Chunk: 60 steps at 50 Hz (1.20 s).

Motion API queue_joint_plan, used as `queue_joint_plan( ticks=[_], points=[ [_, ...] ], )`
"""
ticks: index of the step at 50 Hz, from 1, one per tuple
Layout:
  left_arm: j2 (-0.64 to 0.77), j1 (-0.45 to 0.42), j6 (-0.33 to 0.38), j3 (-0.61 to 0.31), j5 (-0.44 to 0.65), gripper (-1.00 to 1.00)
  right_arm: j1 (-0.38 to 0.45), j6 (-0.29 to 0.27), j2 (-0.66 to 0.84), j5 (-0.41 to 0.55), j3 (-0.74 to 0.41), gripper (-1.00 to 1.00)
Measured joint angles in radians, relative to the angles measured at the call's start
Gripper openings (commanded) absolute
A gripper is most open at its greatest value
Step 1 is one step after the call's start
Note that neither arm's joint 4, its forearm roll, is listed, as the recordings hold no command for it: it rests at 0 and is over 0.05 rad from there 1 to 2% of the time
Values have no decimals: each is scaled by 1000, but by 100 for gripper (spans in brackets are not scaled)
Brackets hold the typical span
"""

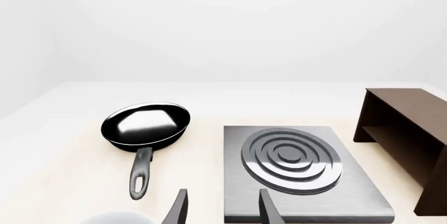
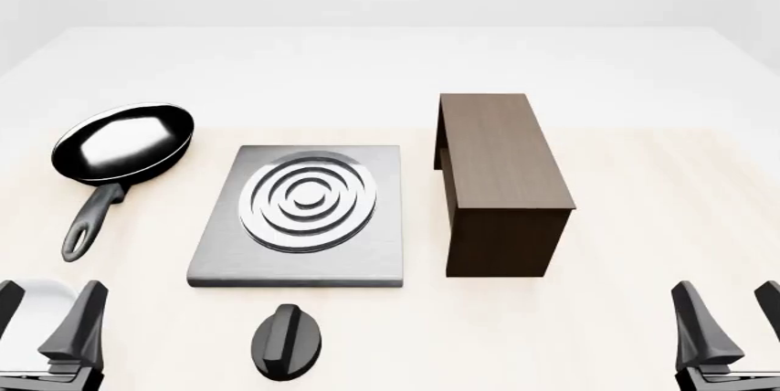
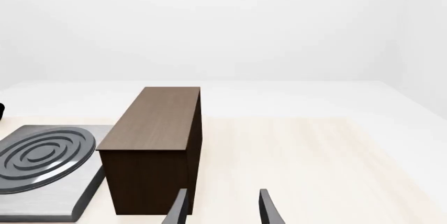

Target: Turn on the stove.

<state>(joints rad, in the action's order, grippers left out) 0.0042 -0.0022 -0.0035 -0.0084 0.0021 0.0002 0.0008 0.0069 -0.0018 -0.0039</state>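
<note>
Grey ringed stove [image 2: 299,217] flat; black knob [image 2: 288,341] just beside.

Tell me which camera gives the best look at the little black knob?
The front view: the knob shows whole, just in front of the stove, between the grippers. Neither wrist view shows the knob; both catch the stove slab.

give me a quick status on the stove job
Left gripper and right gripper both open, empty, at the near edge. Stove untouched, knob in front of it, nearer the left gripper. Nothing blocking the knob; frying pan and cabinet off to the sides.
</note>
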Motion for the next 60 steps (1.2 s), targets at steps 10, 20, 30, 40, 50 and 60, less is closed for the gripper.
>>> queue_joint_plan(
  ticks=[10,20,30,40,50,60],
  points=[
    [13,-3,-2,-6,7,100,0,-2,0,0,0,100],
    [68,5,0,-47,44,100,0,-2,0,0,0,100],
    [111,-25,20,-144,126,100,14,-6,1,-1,0,100],
    [194,-60,55,-272,196,100,20,-8,1,-2,0,100],
    [302,-85,103,-350,244,100,22,-8,1,-2,0,100],
    [394,-95,136,-373,284,100,23,-9,1,-2,0,100]
  ],
)
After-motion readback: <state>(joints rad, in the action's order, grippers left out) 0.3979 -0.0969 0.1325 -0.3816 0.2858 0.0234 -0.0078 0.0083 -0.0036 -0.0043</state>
